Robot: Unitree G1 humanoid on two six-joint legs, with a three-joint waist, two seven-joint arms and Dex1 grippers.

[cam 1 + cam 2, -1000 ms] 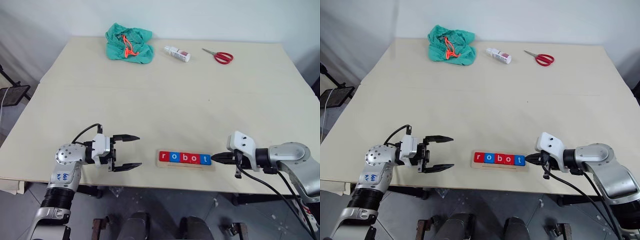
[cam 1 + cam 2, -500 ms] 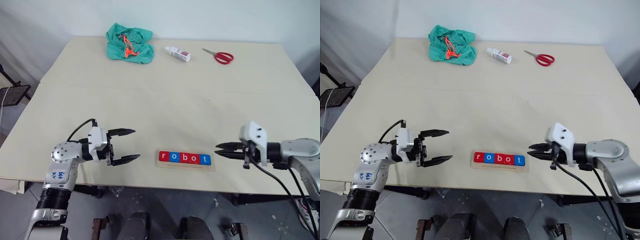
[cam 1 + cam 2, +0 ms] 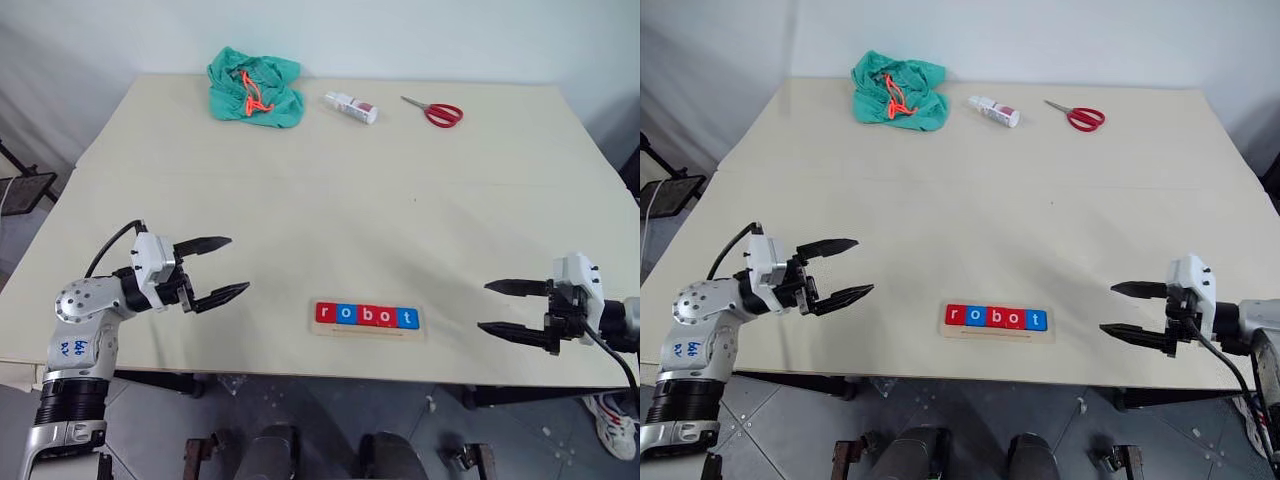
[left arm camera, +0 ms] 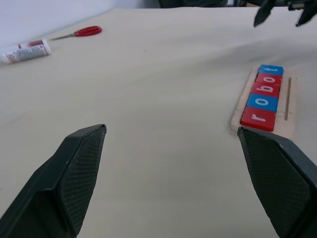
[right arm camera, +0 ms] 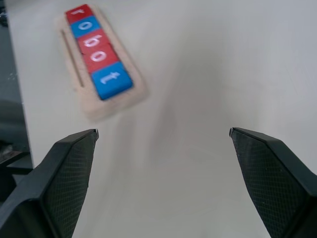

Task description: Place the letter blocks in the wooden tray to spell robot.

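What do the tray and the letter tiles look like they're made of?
The wooden tray: pale unfinished-looking wood, matte, with a raised rim. The letter blocks: smooth red and blue faces with white letters, probably painted wood or plastic; the frames don't settle which.

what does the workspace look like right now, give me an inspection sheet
surface: pale table, seam running across its middle
job's things: five letter blocks sit in a row in the wooden tray near the front edge, reading r o b o t, red blue red red blue
clutter: green cloth with an orange cord, small white bottle and red scissors, all along the far edge
grippers: left gripper open, holding nothing, left of the tray; right gripper open, holding nothing, right of the tray; both apart from the tray
cables: black cable looping over the left wrist; black cable under the right wrist
surroundings: white wall behind the table, grey tiled floor below
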